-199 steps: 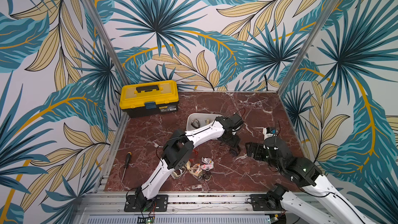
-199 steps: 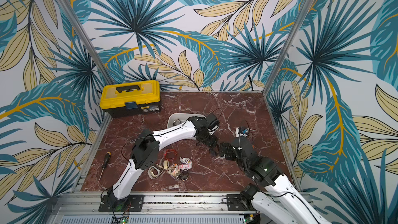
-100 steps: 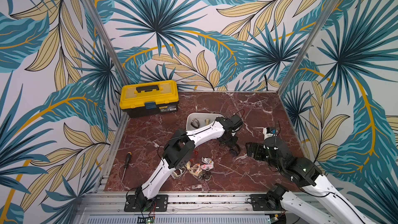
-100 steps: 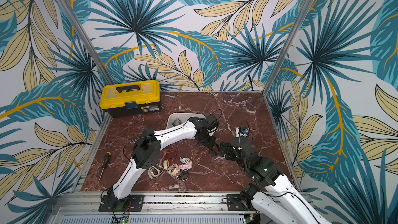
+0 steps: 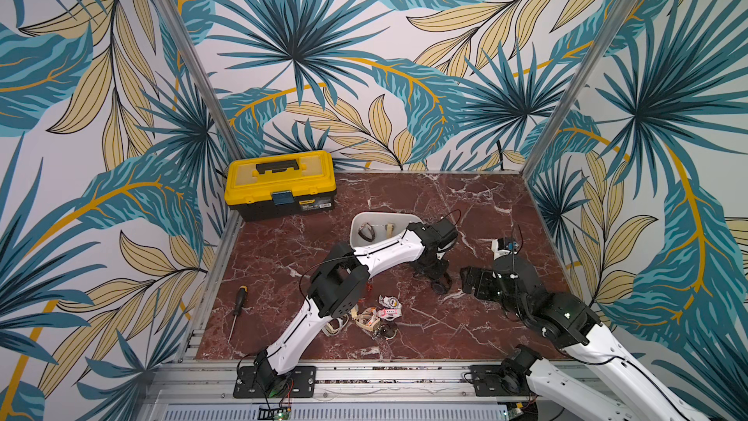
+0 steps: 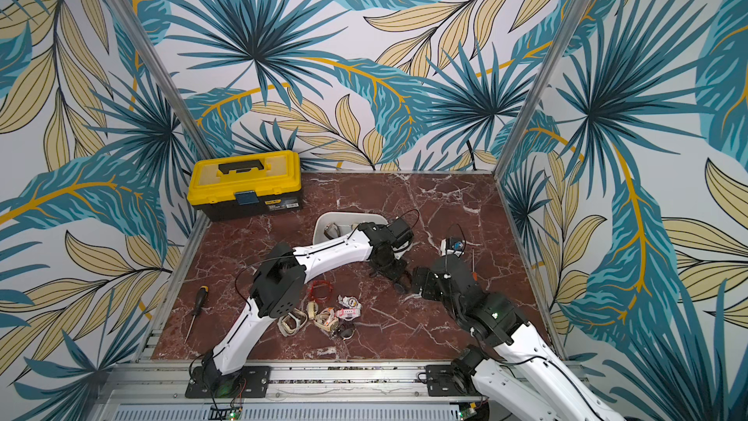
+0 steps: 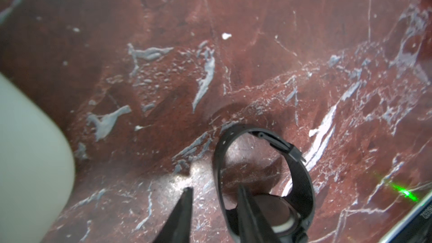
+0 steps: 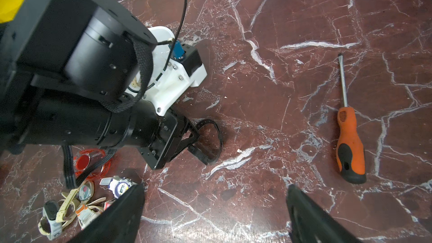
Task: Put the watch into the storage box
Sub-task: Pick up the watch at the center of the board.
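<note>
The watch (image 7: 302, 183) lies near the middle of the table (image 5: 465, 204), apart from the storage box (image 5: 354, 236); the left gripper (image 7: 214, 188) has narrowed astride its strap, part-open, not yet pinching; grip likely imminent; the right gripper (image 8: 215, 206) gapes empty.

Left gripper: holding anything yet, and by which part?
Not clamped yet. The left gripper straddles the strap of the black watch beside its face, one finger inside the loop, one outside with a gap showing.
</note>
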